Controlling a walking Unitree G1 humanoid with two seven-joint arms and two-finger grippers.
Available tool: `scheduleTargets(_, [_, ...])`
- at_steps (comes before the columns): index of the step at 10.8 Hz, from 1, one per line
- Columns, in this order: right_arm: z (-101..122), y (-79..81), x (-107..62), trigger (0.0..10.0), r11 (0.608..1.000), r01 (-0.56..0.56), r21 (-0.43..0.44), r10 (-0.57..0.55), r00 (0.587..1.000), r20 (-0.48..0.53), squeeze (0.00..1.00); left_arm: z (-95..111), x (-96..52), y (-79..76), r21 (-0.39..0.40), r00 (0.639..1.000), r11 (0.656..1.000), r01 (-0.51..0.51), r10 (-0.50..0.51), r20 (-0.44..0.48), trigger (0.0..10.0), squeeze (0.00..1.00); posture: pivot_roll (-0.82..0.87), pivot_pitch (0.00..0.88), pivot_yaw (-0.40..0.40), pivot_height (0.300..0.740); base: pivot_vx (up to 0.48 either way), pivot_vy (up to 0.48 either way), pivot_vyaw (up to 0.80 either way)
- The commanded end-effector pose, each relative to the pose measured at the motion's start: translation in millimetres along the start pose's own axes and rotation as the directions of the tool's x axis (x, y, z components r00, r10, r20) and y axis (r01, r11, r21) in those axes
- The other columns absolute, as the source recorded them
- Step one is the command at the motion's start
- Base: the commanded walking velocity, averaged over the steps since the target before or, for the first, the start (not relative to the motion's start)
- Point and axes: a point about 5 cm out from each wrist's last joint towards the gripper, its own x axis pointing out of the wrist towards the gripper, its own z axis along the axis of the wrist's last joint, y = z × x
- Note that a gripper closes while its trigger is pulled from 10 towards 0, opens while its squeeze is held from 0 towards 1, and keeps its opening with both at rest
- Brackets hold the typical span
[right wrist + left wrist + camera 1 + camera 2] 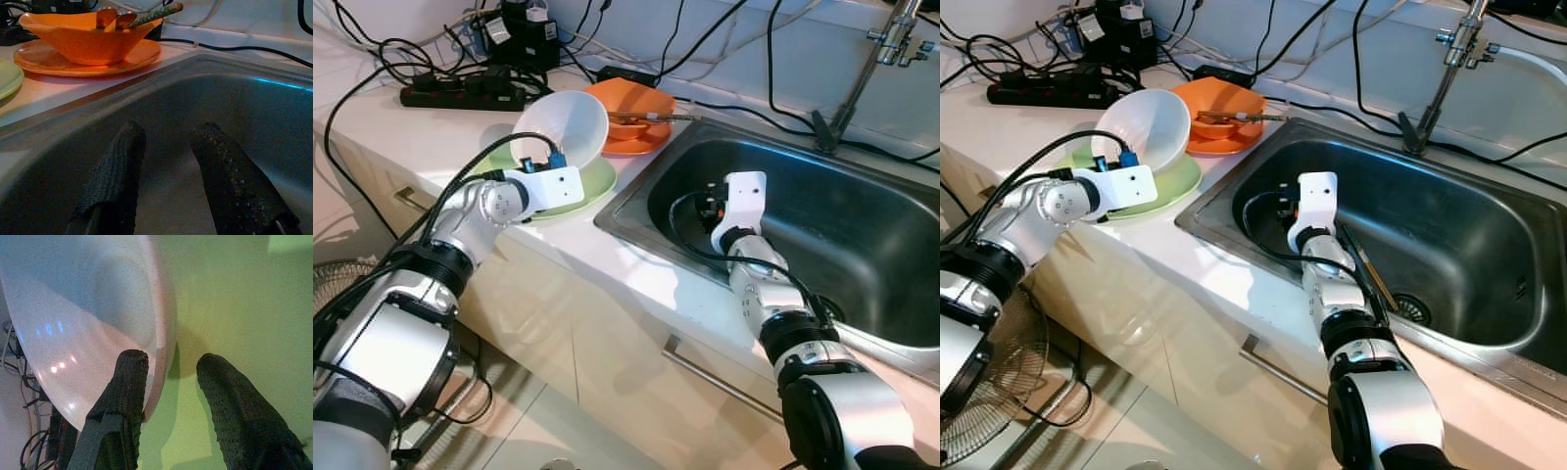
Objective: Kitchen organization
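White bowl [563,125] sits tipped on its side on the green plate [597,186], on the surface just left of the sink [862,245], opening facing the robot. Left hand [168,377] is at its lower rim: one finger [128,382] inside the bowl wall, the other outside over the plate, rim between them. Fingers spread w/ a gap showing, so not clamped yet.

Handling, as a judgement: looks like glazed ceramic or hard melamine, so stiff, smooth, prob. slippery, and breakable if ceramic. Moderately light. Rim pinch is the obvious hold, deep enough that the wall sits well between the fingers; a shallow pinch on a slick curved wall could let it pivot or slide out. Plate underneath may shift when the bowl lifts.

Behind: orange bowl [83,39] on an orange plate [142,54] w/ utensils [146,14] in it, near the sink's back corner. Power strip [460,95] and cables further back.

Right hand [166,161] hangs inside the sink basin, fingers apart, holding nothing. Faucet [1449,59] at the far side.
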Motion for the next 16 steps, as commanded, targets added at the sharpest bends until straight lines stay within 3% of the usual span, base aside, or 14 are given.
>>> scheduleTargets(1, [4,-2.7,0.8,10.0,1.000,0.012,0.009,-0.012,1.000,0.012,0.00,4,0.4,7.1,0.016,1.000,1.000,-0.020,0.020,0.005,0.3,0.00,0.25,0.015,-0.029,0.740,0.000,0.000,0.00])
scheduleTargets(8, [2,-2.2,0.0,10.0,1.000,0.017,0.015,-0.017,1.000,0.008,0.00,4,1.8,9.7,0.029,0.998,0.997,-0.065,0.065,-0.006,0.0,0.00,0.25,0.003,-0.029,0.740,0.000,0.000,0.00])
scheduleTargets(12, [2,-2.8,0.0,10.0,1.000,0.019,0.014,-0.019,1.000,0.007,0.00,6,1.3,16.7,-0.004,0.992,0.992,-0.128,0.128,0.002,0.0,0.00,0.24,0.004,-0.030,0.740,0.000,0.000,0.00])
scheduleTargets(14, [2,-3.8,-0.4,10.0,1.000,0.021,0.012,-0.021,1.000,0.005,0.00,19,-6.3,43.4,0.005,0.959,0.961,-0.276,0.276,0.060,0.0,0.00,0.24,0.005,-0.032,0.740,0.000,0.000,0.00])
scheduleTargets(15, [3,-3.2,0.0,10.0,1.000,0.020,0.012,-0.020,1.000,0.006,0.00,39,-15.6,61.4,-0.015,0.915,0.928,-0.373,0.370,0.159,7.7,0.00,0.25,0.005,-0.032,0.740,0.000,0.000,0.00])
scheduleTargets(16, [3,-2.9,0.3,10.0,1.000,0.019,0.013,-0.019,1.000,0.007,0.00,46,-18.4,64.0,-0.030,0.901,0.920,-0.390,0.388,0.195,10.0,0.00,0.25,0.006,-0.032,0.740,0.000,0.000,0.00])
